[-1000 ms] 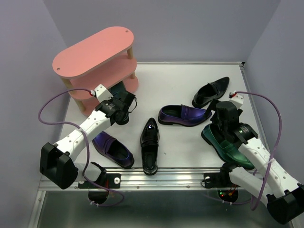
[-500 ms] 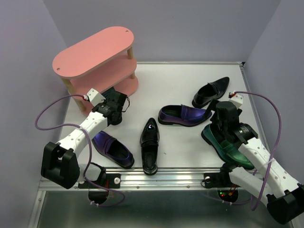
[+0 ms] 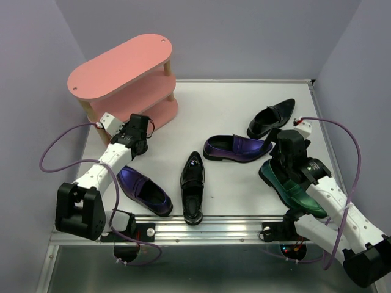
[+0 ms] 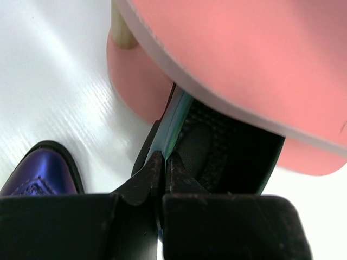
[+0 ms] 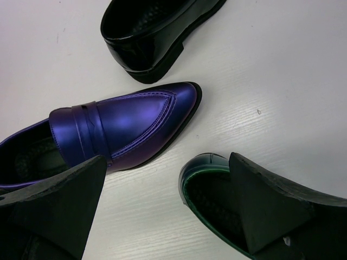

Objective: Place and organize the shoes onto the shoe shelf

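Note:
The pink shoe shelf (image 3: 119,64) stands at the back left. My left gripper (image 3: 138,127) is at its lowest level, shut on the teal rim of a dark green shoe (image 4: 174,116). That shoe lies on the bottom board (image 4: 138,81) under the middle board (image 4: 244,49) and is mostly hidden in the top view. My right gripper (image 3: 282,152) is open, its jaws apart over the heel of the second green shoe (image 3: 296,192), also in the right wrist view (image 5: 211,189). It holds nothing.
On the table lie a purple loafer (image 3: 237,148), a black pointed shoe (image 3: 271,118), a black patent shoe (image 3: 192,186) and a second purple loafer (image 3: 145,191) by the left arm. Grey walls close in the sides and back.
My left gripper has moved left and back toward the shelf, carrying the green shoe in under the boards. The right arm has not moved.

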You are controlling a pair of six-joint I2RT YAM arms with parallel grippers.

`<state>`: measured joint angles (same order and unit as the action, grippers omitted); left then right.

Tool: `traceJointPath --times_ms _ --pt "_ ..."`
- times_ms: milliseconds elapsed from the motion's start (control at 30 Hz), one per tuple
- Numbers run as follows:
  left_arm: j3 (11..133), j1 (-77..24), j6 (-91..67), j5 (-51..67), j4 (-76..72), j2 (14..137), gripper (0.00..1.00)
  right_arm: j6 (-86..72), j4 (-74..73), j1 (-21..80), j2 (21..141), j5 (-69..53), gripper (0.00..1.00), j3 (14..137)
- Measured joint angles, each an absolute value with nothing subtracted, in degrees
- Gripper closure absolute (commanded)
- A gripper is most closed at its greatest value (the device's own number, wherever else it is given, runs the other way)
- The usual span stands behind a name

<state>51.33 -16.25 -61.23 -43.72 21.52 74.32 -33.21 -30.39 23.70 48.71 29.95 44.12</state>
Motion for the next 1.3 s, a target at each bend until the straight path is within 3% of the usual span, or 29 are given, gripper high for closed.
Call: traceJointPath --times_ms 500,567,600,667,733,1067,1300 --pt "48.56 -12.08 -59.27 -40.23 13.19 77.47 1.0 -33.21 -30.39 23.7 49.15 29.93 0.0 44.12" --pt "48.34 -11.81 -59.9 -40.16 13.1 77.89 0.92 -33.21 -30.39 23.7 49.15 29.93 0.0 44.12" --pt "48.36 -11.79 -60.36 -40.07 13.15 77.95 0.73 -33.21 -30.39 23.7 49.15 29.93 0.0 44.12" --pt "48.51 -11.77 -61.47 -40.32 13.65 78.24 0.44 -33.19 -30.39 23.7 49.15 29.89 0.0 44.12" --pt "49.01 -11.77 -62.39 -40.47 13.37 78.85 0.28 -33.17 -30.39 23.7 49.15 29.71 0.0 44.12" --pt "49.65 -11.57 -61.67 -37.3 12.99 79.31 0.24 -32.86 -30.41 23.7 49.1 29.43 0.0 44.12" --pt "49.63 -13.52 -57.56 -35.62 14.59 71.0 0.21 -32.91 -30.41 23.7 49.08 28.67 0.0 44.12"
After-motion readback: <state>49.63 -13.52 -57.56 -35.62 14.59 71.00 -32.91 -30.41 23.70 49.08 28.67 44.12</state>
